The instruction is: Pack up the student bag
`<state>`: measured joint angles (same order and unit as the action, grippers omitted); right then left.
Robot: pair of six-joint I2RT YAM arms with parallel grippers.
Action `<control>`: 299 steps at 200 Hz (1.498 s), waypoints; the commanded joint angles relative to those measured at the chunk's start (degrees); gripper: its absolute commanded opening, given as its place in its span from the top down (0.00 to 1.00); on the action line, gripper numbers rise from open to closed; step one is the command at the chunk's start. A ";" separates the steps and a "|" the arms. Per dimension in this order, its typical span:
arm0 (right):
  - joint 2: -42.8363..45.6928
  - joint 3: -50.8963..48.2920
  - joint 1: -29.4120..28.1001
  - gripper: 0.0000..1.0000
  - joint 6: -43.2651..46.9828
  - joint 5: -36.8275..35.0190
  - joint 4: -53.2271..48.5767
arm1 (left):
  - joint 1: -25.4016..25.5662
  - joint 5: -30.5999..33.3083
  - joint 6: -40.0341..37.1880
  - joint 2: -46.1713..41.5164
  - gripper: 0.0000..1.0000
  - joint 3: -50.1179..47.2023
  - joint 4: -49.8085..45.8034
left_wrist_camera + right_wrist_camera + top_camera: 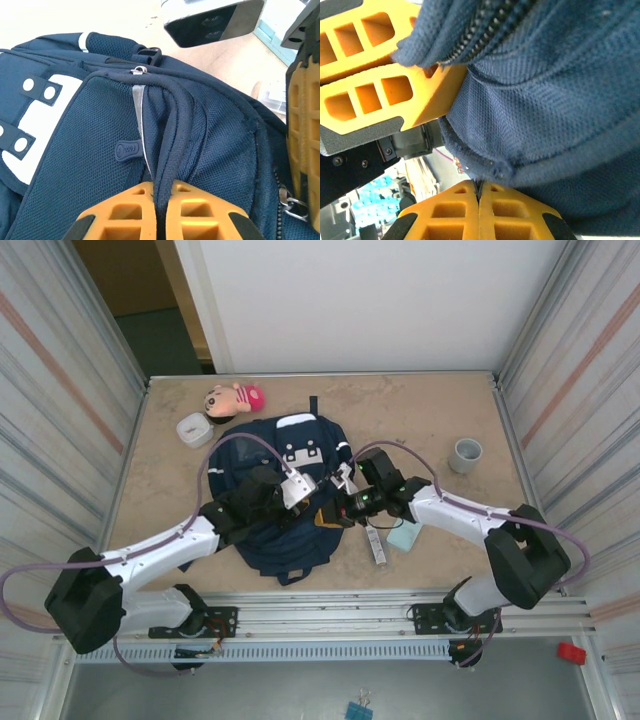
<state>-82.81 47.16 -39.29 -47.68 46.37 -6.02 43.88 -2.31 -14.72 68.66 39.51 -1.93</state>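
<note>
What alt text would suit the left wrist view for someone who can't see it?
The left gripper, shut, pinches a ridge of fabric on the navy student bag. Its white patches show at left, a zipper pull above.

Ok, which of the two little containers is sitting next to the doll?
The white squarish tub, far left, right beside the doll. The grey round cup stands alone over on the right.
</note>
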 commanded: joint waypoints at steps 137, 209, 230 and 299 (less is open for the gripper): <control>14.63 -12.63 4.25 0.32 -24.98 -20.00 24.74 | -1.26 -14.52 -6.36 -6.15 1.00 -5.75 14.46; 9.54 -9.42 1.84 0.17 -29.22 -22.27 22.73 | -1.30 -13.47 -6.50 -5.81 1.00 -5.68 15.54; 9.05 -9.07 1.54 0.14 -29.44 -23.32 21.93 | -1.25 -12.65 -5.94 -5.32 1.00 -5.67 17.09; 2.94 -5.02 1.85 0.16 -30.63 -19.92 26.56 | -1.18 -17.20 -6.98 -2.86 0.82 -4.03 13.61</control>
<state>-77.84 38.96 -37.28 -77.45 25.34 18.09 42.68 -14.63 -21.17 66.13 33.67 7.40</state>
